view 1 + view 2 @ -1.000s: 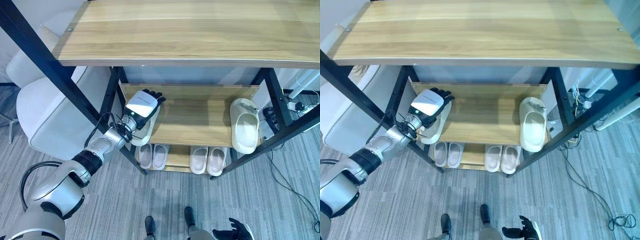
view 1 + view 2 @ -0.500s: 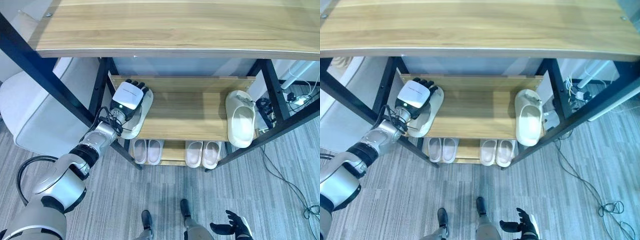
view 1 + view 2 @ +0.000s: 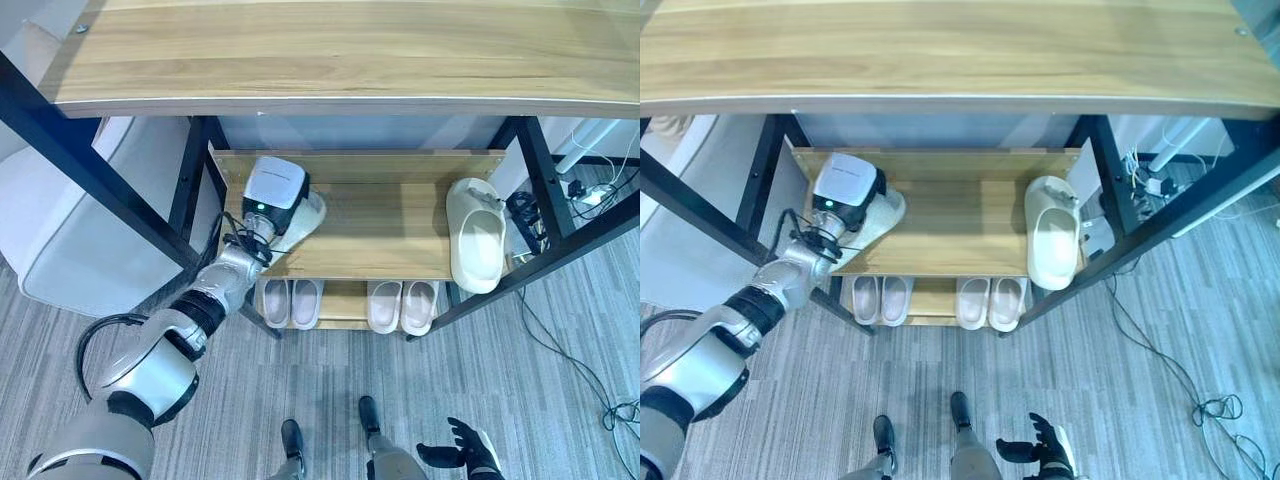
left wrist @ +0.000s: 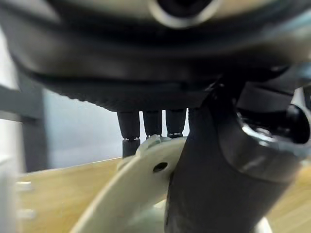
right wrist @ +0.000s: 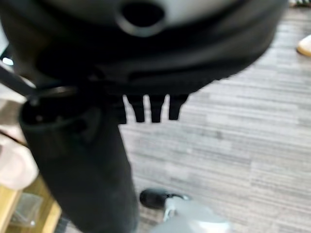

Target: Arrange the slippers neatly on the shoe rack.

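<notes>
Grey striped carpet (image 3: 250,400) covers the floor in front of a black-framed shoe rack (image 3: 540,190) with wooden shelves. Nearest the viewer, low on the robot's right, the right hand (image 3: 460,458) hangs over the carpet; its own wrist view shows the fingers (image 5: 146,108) straight and apart above bare floor, holding nothing. On the bottom shelf sit two pale pairs of slippers, a left pair (image 3: 290,302) and a right pair (image 3: 403,305), toes pointing inward. One level up, on the middle shelf (image 3: 390,235), the left hand (image 3: 275,190) lies over a cream slipper (image 3: 305,215) at the shelf's left end, the slipper angled with its toe toward the shelf's middle. From overhead the hand's white back hides the grip; the left wrist view supplies it, showing the thumb (image 4: 209,194) down one side of the slipper's rim (image 4: 146,170) and the fingers nearly straight with their tips at the far edge, as the hand closes on the slipper. Whether the sole rests on the wood cannot be told. A second cream slipper (image 3: 478,240), thick-soled with a wide open strap, lies alone at the right end of the same shelf, well apart from the first one, its heel overhanging the front edge. The top shelf (image 3: 330,50) is light wood. A white chair (image 3: 70,250) stands left of the rack.
</notes>
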Robot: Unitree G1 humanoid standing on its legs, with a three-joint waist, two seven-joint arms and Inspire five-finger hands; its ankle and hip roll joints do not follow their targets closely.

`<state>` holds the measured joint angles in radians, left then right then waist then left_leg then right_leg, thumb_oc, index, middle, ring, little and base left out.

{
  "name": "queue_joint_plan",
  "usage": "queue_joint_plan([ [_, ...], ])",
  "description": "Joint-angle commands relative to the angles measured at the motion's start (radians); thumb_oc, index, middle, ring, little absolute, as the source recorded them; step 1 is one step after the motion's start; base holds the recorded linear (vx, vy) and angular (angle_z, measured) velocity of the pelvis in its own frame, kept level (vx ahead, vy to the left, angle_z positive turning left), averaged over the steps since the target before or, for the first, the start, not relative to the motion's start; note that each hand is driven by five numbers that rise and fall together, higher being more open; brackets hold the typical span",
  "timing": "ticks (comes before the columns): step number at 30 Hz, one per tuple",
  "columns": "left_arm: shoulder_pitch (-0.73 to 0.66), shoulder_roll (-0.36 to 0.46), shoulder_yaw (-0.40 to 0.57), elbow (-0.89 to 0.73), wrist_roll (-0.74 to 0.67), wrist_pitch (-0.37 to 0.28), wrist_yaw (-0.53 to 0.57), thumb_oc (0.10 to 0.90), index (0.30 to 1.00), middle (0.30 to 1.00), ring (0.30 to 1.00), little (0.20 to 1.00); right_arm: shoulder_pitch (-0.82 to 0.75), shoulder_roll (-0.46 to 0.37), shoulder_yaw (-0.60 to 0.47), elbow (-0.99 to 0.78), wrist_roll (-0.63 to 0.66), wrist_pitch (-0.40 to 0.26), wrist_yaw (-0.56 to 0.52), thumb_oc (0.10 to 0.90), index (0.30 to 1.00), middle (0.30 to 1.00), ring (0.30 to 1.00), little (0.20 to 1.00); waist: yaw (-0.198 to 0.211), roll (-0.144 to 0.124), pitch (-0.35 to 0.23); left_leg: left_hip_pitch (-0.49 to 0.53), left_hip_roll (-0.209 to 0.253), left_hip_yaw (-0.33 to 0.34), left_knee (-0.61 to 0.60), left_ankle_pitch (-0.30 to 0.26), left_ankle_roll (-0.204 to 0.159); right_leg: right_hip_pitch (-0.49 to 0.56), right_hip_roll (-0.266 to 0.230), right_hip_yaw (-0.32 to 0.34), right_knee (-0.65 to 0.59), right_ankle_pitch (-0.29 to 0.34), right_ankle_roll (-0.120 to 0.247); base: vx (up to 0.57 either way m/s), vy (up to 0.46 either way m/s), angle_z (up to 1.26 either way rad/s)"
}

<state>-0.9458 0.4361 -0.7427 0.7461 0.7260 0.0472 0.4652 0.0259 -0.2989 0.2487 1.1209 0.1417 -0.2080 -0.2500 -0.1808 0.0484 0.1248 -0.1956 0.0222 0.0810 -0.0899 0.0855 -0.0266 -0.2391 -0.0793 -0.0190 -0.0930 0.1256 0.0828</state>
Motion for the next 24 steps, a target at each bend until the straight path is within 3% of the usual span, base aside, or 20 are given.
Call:
queue_joint_plan([
  [1, -0.129, -0.037, 0.089, -0.037, -0.001, -0.035, 0.048, 0.4, 0.3, 0.3, 0.3, 0.3, 0.029, -0.056, -0.032, -0.033, 0.013, -0.017, -0.041, 0.8, 0.9, 0.9, 0.9, 0.9, 0.009, 0.023, 0.004, 0.049, -0.026, -0.027, 0.003, -0.104, -0.02, 0.063, 0.01, -0.022, 0.006, -0.119, 0.057, 0.02, -0.051, 0.02],
  [7, -0.165, -0.109, 0.075, 0.027, -0.022, -0.024, 0.05, 0.4, 0.3, 0.3, 0.3, 0.3, -0.023, -0.089, -0.029, -0.029, 0.009, -0.008, -0.057, 0.8, 0.9, 0.9, 0.9, 0.9, 0.001, 0.041, 0.011, 0.069, -0.02, -0.027, 0.003, -0.098, -0.025, 0.081, 0.018, -0.016, 0.006, -0.132, 0.049, -0.02, -0.042, -0.02],
  [15, -0.339, -0.198, 0.055, 0.317, -0.089, 0.034, 0.1, 0.4, 0.3, 0.3, 0.3, 0.3, -0.045, -0.119, 0.003, -0.038, 0.012, -0.023, -0.077, 0.8, 0.9, 0.9, 0.9, 0.9, -0.037, 0.068, 0.018, 0.014, -0.006, 0.009, 0.003, -0.082, -0.031, 0.003, 0.028, 0.013, 0.006, -0.109, 0.051, -0.04, -0.042, -0.09],
  [24, -0.448, -0.18, 0.04, 0.394, -0.156, 0.038, 0.119, 0.4, 0.3, 0.3, 0.3, 0.3, -0.063, -0.123, 0.024, -0.018, 0.021, -0.03, -0.081, 0.8, 0.9, 0.9, 0.9, 0.9, -0.056, 0.076, 0.02, -0.019, 0.004, 0.039, 0.003, -0.075, -0.037, -0.047, 0.035, 0.034, 0.006, -0.088, 0.052, 0.0, -0.026, -0.11],
])
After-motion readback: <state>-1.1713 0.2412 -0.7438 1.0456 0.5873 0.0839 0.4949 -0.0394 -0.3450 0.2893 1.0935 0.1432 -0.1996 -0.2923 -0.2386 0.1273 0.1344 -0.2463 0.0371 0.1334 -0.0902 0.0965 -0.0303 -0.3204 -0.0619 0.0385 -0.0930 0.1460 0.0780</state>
